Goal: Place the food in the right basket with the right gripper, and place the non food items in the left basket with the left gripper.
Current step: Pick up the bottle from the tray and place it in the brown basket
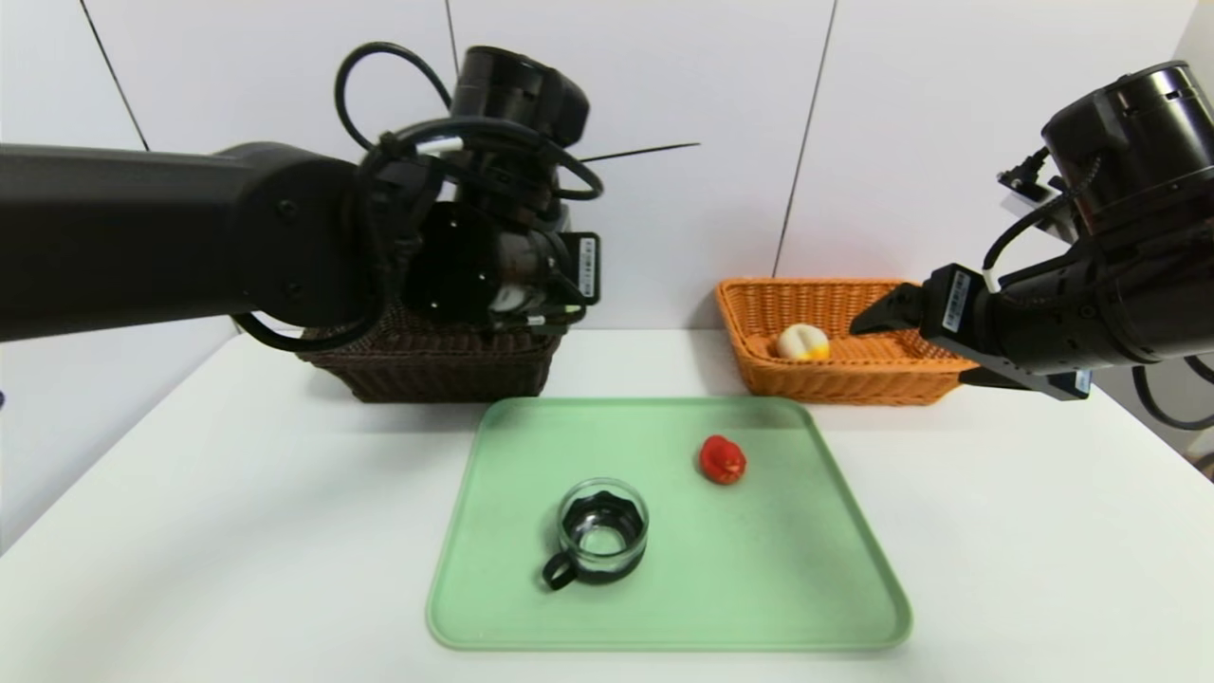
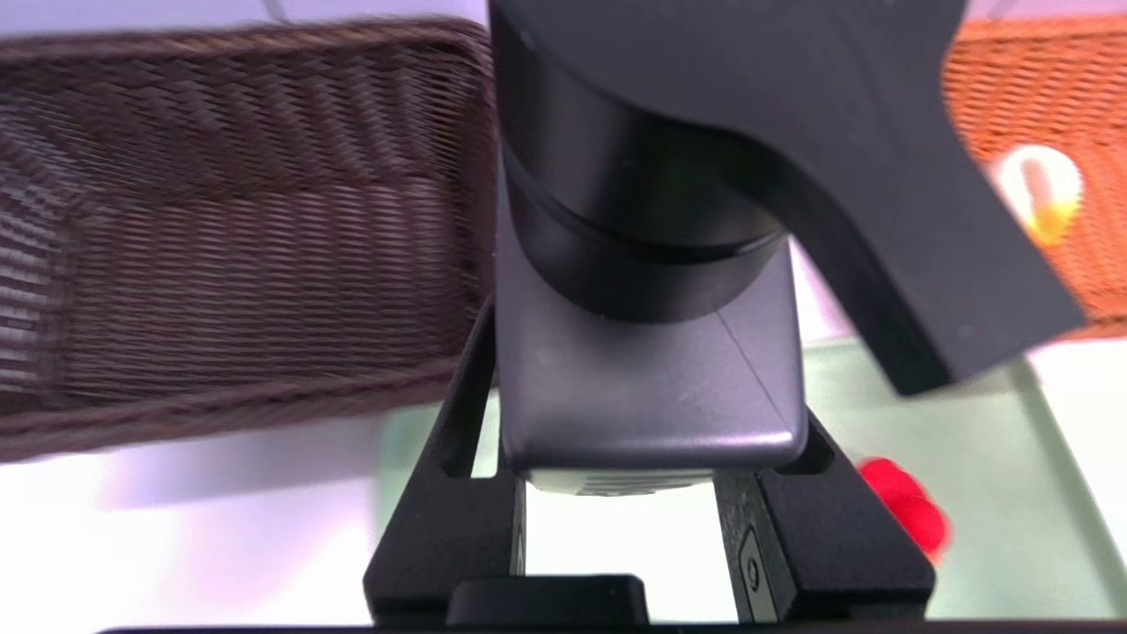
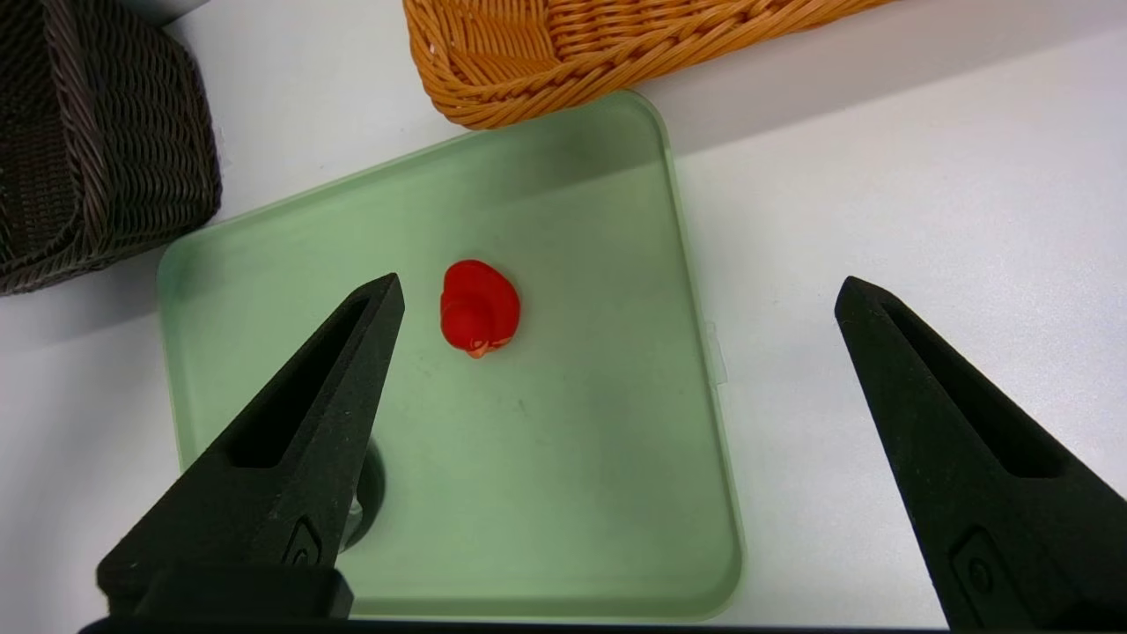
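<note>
You've got a dark grey item point(image 2: 651, 414) pinched in the left gripper point(image 2: 647, 387), jaws part-way apart with the thing between them. Type unclear; a thick arm juts off its body. It's up by the inner end of the left basket point(image 1: 455, 379), not in it. Judging by the grip, it's non-food going left.

Step in hand, likely: carry it over the dark wicker and let go. Shift toward the robot's left until the whole item, jutting arm included, is inside the rim; clear the near edge, go low, then open. Risk: let go here and it could catch the rim or drop outside. Keep the wrist steady, that arm may snag.

Right gripper point(image 3: 621, 280): wide, nothing held, out at the robot's right, by the orange basket point(image 1: 835, 384). One pale item with a yellow end point(image 1: 802, 342) sits in there. Red item point(image 1: 723, 460), pepper-like, is on the tray toward the right basket; probably that gripper's next pick.

Glass cup point(image 1: 603, 531), black handle, sits upright on the tray, nearer you; left-gripper job later, take it gently, glass may slip.

Surface: green tray point(image 1: 806, 588), low lip, flat on a white table point(image 1: 237, 531); both baskets beyond it. Behind, white wall panels point(image 1: 683, 209) with dark seams.
</note>
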Controlling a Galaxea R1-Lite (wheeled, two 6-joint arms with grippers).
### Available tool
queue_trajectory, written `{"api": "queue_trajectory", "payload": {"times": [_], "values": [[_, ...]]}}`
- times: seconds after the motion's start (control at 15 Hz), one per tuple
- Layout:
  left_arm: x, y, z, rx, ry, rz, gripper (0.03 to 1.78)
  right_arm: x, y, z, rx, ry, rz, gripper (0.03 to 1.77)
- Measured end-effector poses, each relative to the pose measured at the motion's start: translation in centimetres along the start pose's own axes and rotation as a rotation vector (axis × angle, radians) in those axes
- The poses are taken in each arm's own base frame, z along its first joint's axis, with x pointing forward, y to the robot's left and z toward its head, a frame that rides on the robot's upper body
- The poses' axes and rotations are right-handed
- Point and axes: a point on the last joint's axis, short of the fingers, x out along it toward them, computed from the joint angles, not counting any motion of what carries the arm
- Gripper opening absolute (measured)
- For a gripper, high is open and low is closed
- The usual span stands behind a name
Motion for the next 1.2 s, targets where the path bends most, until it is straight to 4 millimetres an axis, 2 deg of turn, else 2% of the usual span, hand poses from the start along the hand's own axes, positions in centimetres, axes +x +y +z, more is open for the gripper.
{"api": "queue_trajectory", "payload": {"times": [0.4, 0.67, 0.93, 1.2], "values": [[1.3, 8.2, 2.9, -0.032, -0.017, 0.117, 0.60, -0.1, 0.0, 0.2, -0.009, 0.008, 0.020, 1.70], [3.8, 13.0, 3.0, -0.082, 0.000, 0.197, 0.60, 0.0, -0.5, 0.2, -0.010, 0.011, 0.005, 1.70], [7.1, 15.9, 1.4, -0.100, 0.062, 0.266, 0.60, 0.4, -0.8, -0.2, -0.008, 0.039, 0.007, 1.70], [9.7, 16.8, 0.1, -0.085, 0.074, 0.266, 0.60, 0.5, -1.0, 0.0, -0.014, 0.037, 0.008, 1.70]]}}
